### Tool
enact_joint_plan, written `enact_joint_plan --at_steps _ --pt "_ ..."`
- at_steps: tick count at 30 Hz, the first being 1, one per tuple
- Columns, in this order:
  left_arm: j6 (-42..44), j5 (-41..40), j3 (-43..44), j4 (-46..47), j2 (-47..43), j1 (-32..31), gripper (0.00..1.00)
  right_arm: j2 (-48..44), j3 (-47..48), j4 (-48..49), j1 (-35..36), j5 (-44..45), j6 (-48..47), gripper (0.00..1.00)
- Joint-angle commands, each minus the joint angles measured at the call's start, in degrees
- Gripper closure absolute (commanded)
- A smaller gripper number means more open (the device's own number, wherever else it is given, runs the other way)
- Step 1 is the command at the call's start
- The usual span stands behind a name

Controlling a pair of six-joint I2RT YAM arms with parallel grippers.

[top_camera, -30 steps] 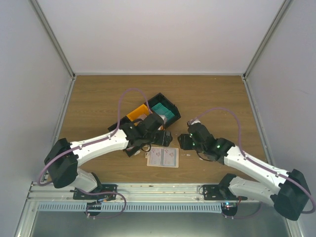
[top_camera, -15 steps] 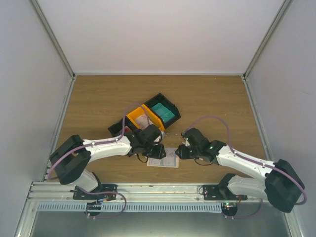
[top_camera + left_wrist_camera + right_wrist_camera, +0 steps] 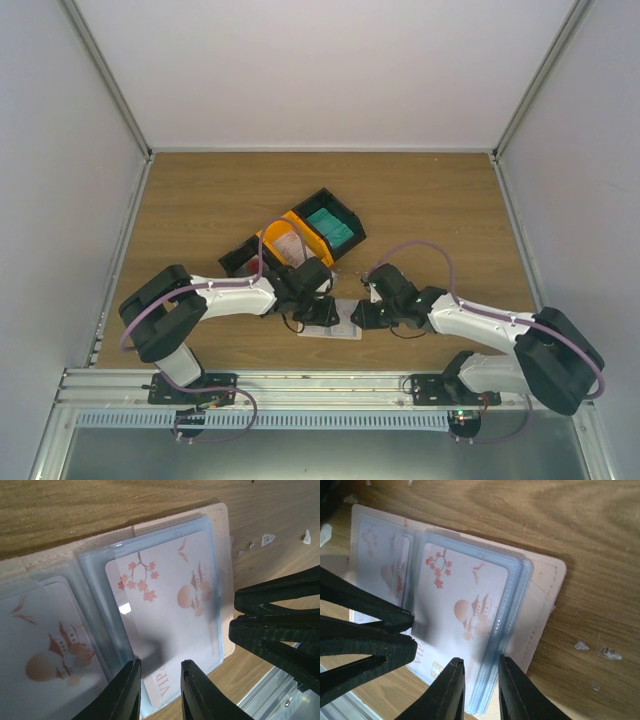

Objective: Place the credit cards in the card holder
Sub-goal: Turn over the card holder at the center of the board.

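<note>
Nearest me, the card holder (image 3: 336,328) lies open and flat on the table close to the arm bases. My left claw (image 3: 160,664) and right claw (image 3: 480,661) meet over its near edge from either side. In the left wrist view a blossom card (image 3: 170,590), white with red blotches, sits mostly inside the right-hand pocket. Its printed end sticks out toward me between the left fingers, and its long axis runs away from that claw, tilted slightly left. I judge the push must follow that line, deeper into the pocket. The right claw straddles the pocket's blue rim just beside it. Both pairs of jaws stand close together with a narrow gap, and I cannot tell whether either bites on plastic or card. A second card (image 3: 55,645) fills the left pocket. Farther off, the joined trays (image 3: 322,194) hold teal cards (image 3: 328,228) and a blotched card (image 3: 288,246). A second ago the left claw hung between those trays and the holder and the right claw stood off to the holder's right. Both have since closed on the holder, which has not moved.
</note>
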Motion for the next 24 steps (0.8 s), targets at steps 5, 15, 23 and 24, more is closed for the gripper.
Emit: enact_joint_plan --at_steps 5,15,23,24 --pt "-0.53 -1.24 -1.62 0.25 1.41 -0.20 0.78 1.47 -1.13 2.54 -0.28 -1.12 -0.02 0.79" --pt "-1.11 -2.15 -2.32 -1.14 2.98 -0.20 0.92 0.26 -1.21 1.75 -0.28 -0.62 0.36 0.77" --pt "-1.34 -2.82 -2.83 -2.21 4.31 -0.20 0.94 0.33 -1.31 2.01 -0.29 -1.32 0.98 0.76" --pt "-1.39 -2.85 -2.86 -2.11 4.44 -0.18 0.94 0.27 -1.25 2.11 -0.28 -1.56 0.98 0.76"
